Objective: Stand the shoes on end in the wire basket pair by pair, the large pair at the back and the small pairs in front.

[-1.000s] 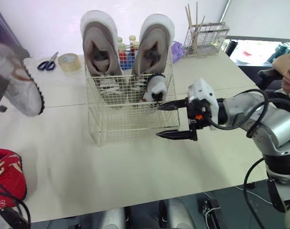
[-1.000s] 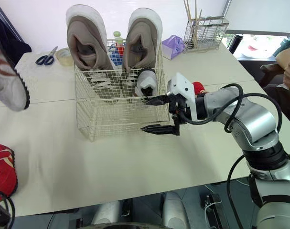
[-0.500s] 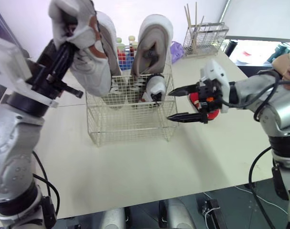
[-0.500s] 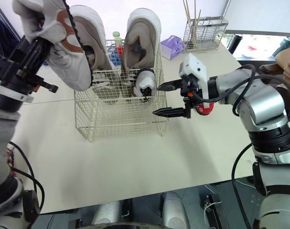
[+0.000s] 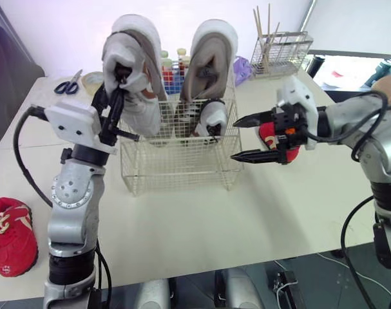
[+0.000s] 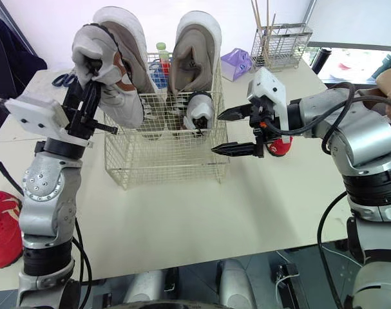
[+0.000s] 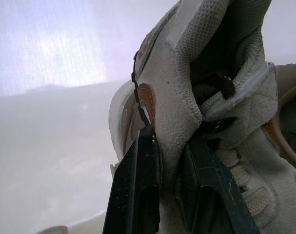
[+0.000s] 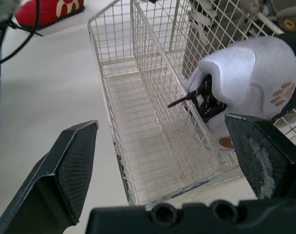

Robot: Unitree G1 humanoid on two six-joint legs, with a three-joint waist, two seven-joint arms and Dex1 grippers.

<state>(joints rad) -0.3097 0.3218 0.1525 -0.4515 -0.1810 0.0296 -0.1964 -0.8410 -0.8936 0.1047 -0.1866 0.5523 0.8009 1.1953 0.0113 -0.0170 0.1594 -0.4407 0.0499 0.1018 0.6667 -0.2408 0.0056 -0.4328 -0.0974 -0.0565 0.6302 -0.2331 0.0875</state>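
Shoes, status: approx. half done. Cream wire basket (image 5: 176, 166) sits mid-table. The large grey-beige trainers w/ white soles (image 5: 211, 58) stand on end along its back wall, so the back row is complete. Middle row: one small white shoe w/ black laces (image 5: 212, 119) is upright on the right; middle-left is vacant.

Its mate, a small white shoe w/ tan patch (image 6: 118, 90), is in the air over the basket's left side, toe down. The left tool (image 5: 118, 84) is clamped on its heel collar, one finger outside and one inside the opening. Can't tell whether the toe has cleared the rim or touches it.

Right tool (image 6: 216, 132) has its fingers wide apart and carries nothing. It hovers just beside the basket's right wall.

Left to do: seat the held shoe middle-left, then the red pr. One small red shoe (image 6: 277, 148) lies on the table just behind the right tool. The other red shoe (image 5: 11, 228) lies at the table's far left, well apart from the basket. Front space looks big enough for two more.

Surface: pale matt table (image 5: 201, 219), flat, seam running across it.

Room: blue-handled scissors (image 5: 66, 82) and a tape roll (image 5: 92, 80) back left, bottles (image 5: 172, 64) behind the basket, a wire rack w/ wooden sticks (image 5: 282, 51) back right, plain white wall beyond.
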